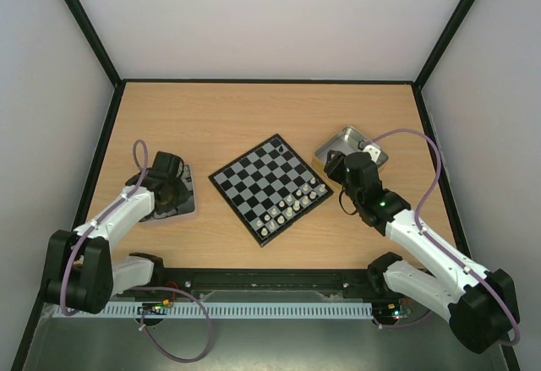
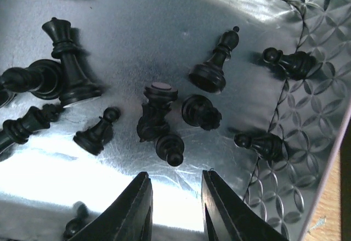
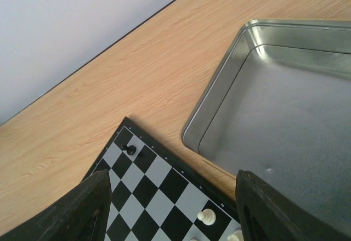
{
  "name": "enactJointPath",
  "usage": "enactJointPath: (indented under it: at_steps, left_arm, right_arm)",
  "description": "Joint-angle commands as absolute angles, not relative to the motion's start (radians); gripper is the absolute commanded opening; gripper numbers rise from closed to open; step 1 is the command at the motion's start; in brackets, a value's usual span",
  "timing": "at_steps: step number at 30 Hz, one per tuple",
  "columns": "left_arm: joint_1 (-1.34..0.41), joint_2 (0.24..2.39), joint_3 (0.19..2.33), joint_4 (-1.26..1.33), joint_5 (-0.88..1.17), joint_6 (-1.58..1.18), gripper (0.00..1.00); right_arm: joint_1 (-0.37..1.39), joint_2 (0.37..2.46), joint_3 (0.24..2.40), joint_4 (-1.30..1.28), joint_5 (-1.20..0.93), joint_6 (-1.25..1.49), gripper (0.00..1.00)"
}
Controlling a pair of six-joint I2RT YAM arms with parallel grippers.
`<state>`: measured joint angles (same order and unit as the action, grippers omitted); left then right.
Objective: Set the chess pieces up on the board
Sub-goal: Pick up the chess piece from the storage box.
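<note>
Over the left tin (image 2: 307, 16), my left claw (image 2: 175, 178) narrowly parted, empty, roughly twelve black chess pieces (image 2: 156, 112) scattered beneath, my right claw (image 3: 171, 178) spread wide, empty, over one board (image 3: 142, 191) and a second tin (image 3: 285, 115), one black piece (image 3: 130, 149) on its far corner, white chess pieces (image 1: 292, 204) along its right edge

- left white-and-black arm (image 1: 114, 212): base at near edge, forearm stretched forward and slightly right, wrist bent downward
- left black two-finger gripper (image 2: 175, 180): pointing down, fingers (image 2: 134, 208) close together with narrow gap, nothing between
- right white-and-black arm (image 1: 427, 242): forearm angled forward and left, wrist tipped down
- right black two-finger gripper (image 3: 173, 183): fingers (image 3: 77, 213) spread wide, nothing held
</note>
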<state>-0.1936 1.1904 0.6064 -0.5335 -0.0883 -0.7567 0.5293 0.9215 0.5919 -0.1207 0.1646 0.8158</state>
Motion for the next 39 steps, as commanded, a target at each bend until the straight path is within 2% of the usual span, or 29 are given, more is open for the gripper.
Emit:
enactJointPath:
  at_steps: [1,6,19,24,31,39]
  left_arm:
    - [-0.181,1.226,0.588,-0.487,-0.11,-0.765,0.27]
    - [-0.168,1.256,0.59,-0.46,-0.119,-0.756,0.26]
    - [-0.163,1.259,0.591,-0.464,-0.138,-0.74,0.13]
    - [-0.163,1.27,0.589,-0.446,-0.123,-0.734,0.12]
    - [-0.163,1.295,0.582,-0.422,-0.101,-0.732,0.17]
    - [-0.162,1.286,0.582,-0.433,-0.118,-0.727,0.11]
  right_arm:
    - [0.526,0.904,0.604,-0.115,0.201,0.819,0.61]
    - [0.526,0.902,0.603,-0.117,0.204,0.817,0.61]
    - [0.526,0.906,0.602,-0.114,0.206,0.822,0.61]
    - [0.525,0.902,0.604,-0.117,0.206,0.821,0.61]
    - [0.526,0.887,0.601,-0.123,0.214,0.821,0.61]
    - [0.525,0.879,0.605,-0.126,0.219,0.818,0.61]
